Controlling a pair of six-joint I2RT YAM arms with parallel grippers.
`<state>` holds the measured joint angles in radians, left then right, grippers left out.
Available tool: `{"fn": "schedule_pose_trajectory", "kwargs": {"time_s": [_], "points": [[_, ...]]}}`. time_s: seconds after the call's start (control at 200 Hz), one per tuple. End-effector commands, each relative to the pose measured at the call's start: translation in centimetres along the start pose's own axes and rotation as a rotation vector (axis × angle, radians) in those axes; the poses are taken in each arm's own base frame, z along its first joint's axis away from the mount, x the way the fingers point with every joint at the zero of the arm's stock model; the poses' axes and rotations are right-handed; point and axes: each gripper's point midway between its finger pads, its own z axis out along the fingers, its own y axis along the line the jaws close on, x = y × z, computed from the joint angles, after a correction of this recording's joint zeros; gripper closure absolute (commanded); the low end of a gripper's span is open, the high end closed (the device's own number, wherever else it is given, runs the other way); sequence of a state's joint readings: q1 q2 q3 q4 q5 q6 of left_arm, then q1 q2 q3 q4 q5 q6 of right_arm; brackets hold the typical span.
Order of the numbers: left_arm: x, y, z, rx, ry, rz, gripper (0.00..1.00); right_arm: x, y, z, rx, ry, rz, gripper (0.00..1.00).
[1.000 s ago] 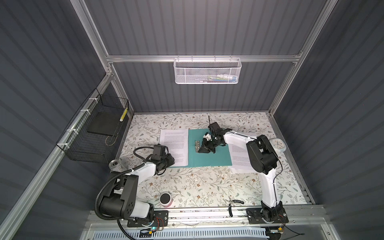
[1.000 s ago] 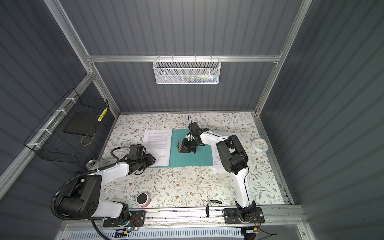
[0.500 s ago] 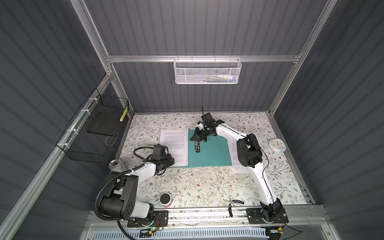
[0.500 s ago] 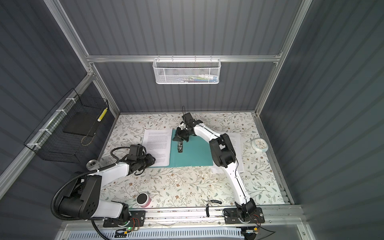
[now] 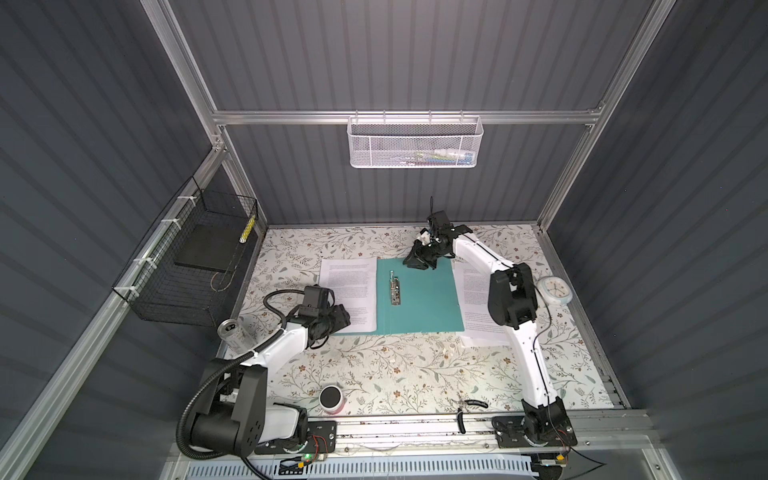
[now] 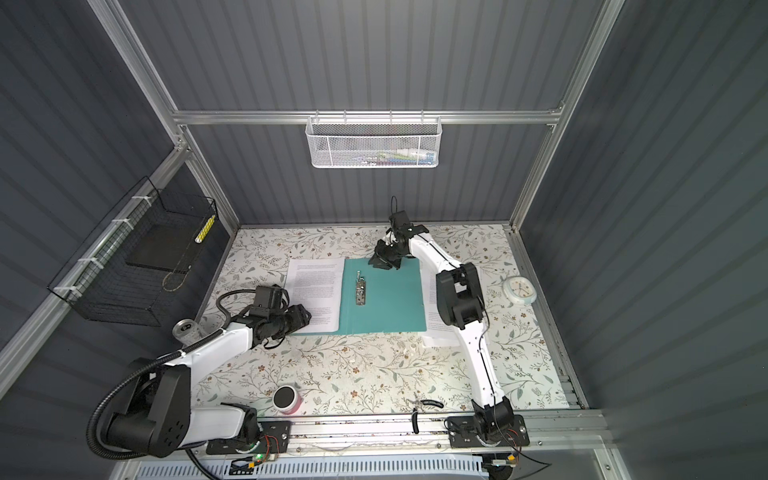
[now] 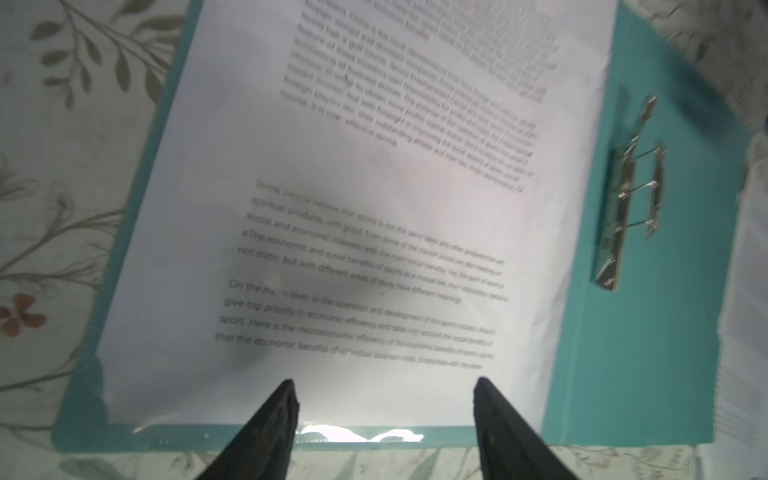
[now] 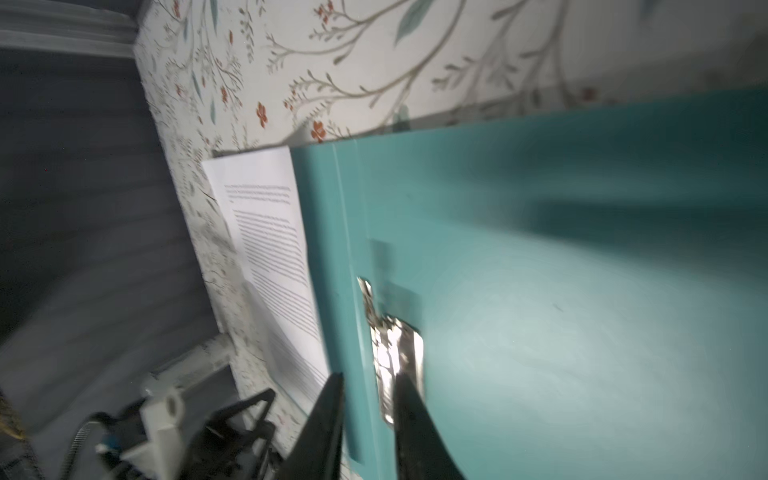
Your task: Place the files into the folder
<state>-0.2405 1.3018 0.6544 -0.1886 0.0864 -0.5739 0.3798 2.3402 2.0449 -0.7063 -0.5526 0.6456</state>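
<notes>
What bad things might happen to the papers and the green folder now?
The sheet lies loose on the folder's left flap, not under the metal clip, so the open left gripper at its near edge might push it crooked or crumple it. More sheets lie beside the folder under the right arm, which might drag them as it swings.

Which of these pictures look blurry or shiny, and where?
Right wrist view: smeared, with glare whitening the metal clip. Left wrist view: the sheet has soft far text, and a bright reflection sits on the folder edge. Both top views: sharp, evenly lit.
</notes>
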Motion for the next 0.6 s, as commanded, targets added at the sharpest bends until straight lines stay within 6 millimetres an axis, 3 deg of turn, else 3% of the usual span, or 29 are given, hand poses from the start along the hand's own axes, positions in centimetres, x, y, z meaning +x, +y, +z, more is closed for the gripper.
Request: {"fn": "schedule_pose_trajectory", "kwargs": {"time_s": [0.0,0.06,0.155,0.38,0.485,0.59], "points": [[-2.3,-2.6,-2.7,0.083,-0.054,0.060,0.21,-0.3,-2.2,-7.4,0.165,-0.157,-0.112,0.58],[-3.4,-4.0,-3.6,0.131,-0.090,0.061,0.17,0.5,-4.5,-9.7,0.250,-0.206,-0.125,0.50],[-4.6,-6.1,-4.1,0.187,-0.117,0.063,0.17,2.0,-6.5,-11.2,0.327,-0.210,-0.132,0.45],[-4.0,-10.1,-2.6,0.272,-0.098,0.120,0.17,4.1,-9.8,-8.2,0.376,-0.138,-0.080,0.44],[-3.3,-12.0,-1.8,0.310,-0.087,0.142,0.16,4.8,-8.7,-5.9,0.347,-0.127,-0.130,0.40],[-3.2,-11.8,-1.3,0.296,-0.080,0.129,0.17,4.8,-6.3,-3.9,0.334,-0.126,-0.181,0.40]]}}
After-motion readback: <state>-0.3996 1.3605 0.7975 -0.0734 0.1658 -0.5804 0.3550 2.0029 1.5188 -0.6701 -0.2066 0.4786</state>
